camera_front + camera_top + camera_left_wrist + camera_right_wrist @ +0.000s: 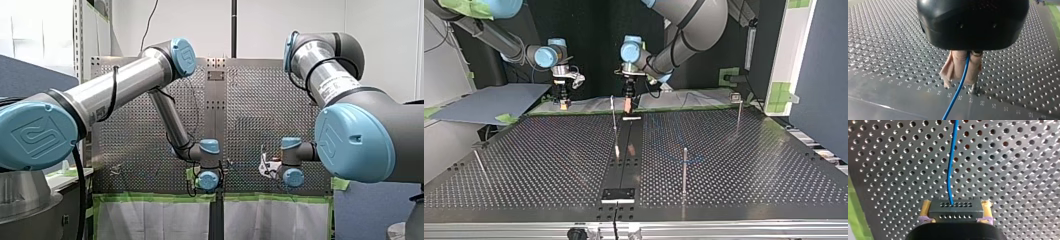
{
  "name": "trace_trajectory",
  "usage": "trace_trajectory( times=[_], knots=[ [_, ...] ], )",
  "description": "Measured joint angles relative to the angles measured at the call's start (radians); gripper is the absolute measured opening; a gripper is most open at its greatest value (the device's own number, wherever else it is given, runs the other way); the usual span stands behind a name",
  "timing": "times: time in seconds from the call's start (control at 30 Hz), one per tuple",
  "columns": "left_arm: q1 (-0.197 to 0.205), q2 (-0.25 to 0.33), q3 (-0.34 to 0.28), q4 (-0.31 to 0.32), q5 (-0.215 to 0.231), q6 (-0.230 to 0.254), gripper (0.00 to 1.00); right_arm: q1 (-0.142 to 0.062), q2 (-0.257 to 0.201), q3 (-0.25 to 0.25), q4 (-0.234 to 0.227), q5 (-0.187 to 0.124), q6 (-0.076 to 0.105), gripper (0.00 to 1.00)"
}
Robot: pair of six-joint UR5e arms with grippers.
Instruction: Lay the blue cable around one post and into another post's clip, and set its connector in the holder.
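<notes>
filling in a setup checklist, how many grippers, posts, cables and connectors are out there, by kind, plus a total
grippers: 2 (left gripper, right gripper)
posts: 4, counted in the top view
cable: 1, blue
connector: 1, dark, on the cable's end
total: 8

A white wall (200,25) stands past the gray table (135,145) full of little holes in the front view. Green tape (150,198) runs along the table's edge, with white sheets (150,222) beside it. A blue screen (30,75) stands at that view's left. In the top view the back is dark. A flat gray-blue board (489,102) lies at the left, and a dark blue panel (821,75) stands at the right by a white frame (794,50).
</notes>
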Motion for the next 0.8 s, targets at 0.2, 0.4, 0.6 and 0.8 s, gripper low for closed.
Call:
trace_trajectory(
  times=[0.2, 0.4, 0.6, 0.8],
  knots=[
    [0.018, -0.001, 0.013, -0.024, 0.015, -0.015, 0.00, -0.001, 0.014, -0.009, 0.017, 0.000, -0.005, 0.00],
    [0.030, -0.031, 0.039, -0.053, 0.035, -0.036, 0.00, -0.002, 0.016, -0.016, 0.024, 0.000, -0.007, 0.00],
    [0.035, -0.050, 0.075, -0.070, 0.048, -0.048, 0.00, -0.005, 0.016, -0.022, 0.029, 0.000, -0.008, 0.00],
    [0.046, -0.051, 0.102, -0.082, 0.062, -0.054, 0.00, -0.010, 0.016, -0.032, 0.038, 0.000, -0.008, 0.00]
  ],
)
